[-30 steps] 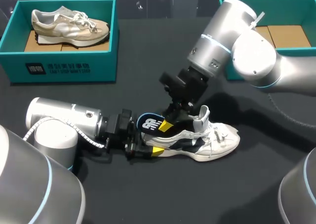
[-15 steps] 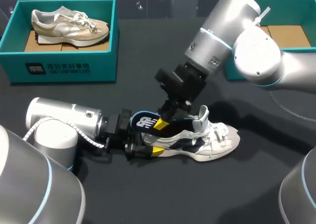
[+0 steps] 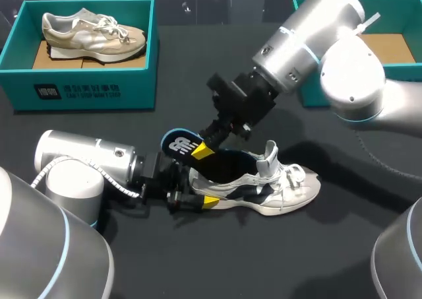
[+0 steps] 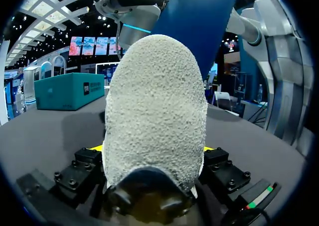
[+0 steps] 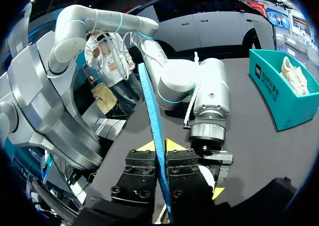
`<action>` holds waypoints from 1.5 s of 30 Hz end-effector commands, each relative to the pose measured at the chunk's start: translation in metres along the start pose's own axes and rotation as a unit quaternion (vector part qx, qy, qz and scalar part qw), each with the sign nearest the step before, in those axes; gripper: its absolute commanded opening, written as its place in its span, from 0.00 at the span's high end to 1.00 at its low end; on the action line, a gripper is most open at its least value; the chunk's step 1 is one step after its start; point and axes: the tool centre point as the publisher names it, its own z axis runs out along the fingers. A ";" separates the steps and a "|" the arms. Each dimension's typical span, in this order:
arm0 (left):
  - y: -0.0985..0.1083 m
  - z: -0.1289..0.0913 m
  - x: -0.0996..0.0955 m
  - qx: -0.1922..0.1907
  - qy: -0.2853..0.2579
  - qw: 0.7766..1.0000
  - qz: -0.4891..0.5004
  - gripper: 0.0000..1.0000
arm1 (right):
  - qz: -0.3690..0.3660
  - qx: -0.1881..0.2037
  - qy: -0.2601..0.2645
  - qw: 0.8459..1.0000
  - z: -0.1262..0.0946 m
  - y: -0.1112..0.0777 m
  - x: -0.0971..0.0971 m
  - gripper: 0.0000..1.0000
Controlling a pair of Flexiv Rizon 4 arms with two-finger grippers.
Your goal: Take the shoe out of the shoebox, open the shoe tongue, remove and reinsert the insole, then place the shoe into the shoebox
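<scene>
The right gripper, clamped on the thin blue foam insole, holds it slanting up past the heel of the white-and-navy lace-up sneaker, which the left gripper pinches at that heel.

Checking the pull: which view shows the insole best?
Head view: the insole juts from the shoe, pinched by the right claw. Right wrist shows only its edge; left wrist, a blue patch.
</scene>
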 end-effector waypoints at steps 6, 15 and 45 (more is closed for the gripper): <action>0.002 0.001 0.000 0.000 0.000 1.000 0.000 1.00 | 0.017 -0.063 -0.016 0.998 -0.040 0.011 0.032 1.00; 0.002 0.001 0.000 0.000 0.000 1.000 0.000 1.00 | 0.047 -0.099 -0.040 0.993 -0.062 0.017 0.039 1.00; 0.002 0.001 0.000 0.000 0.000 1.000 0.000 1.00 | 0.193 -0.351 -0.038 0.916 -0.144 0.027 0.108 1.00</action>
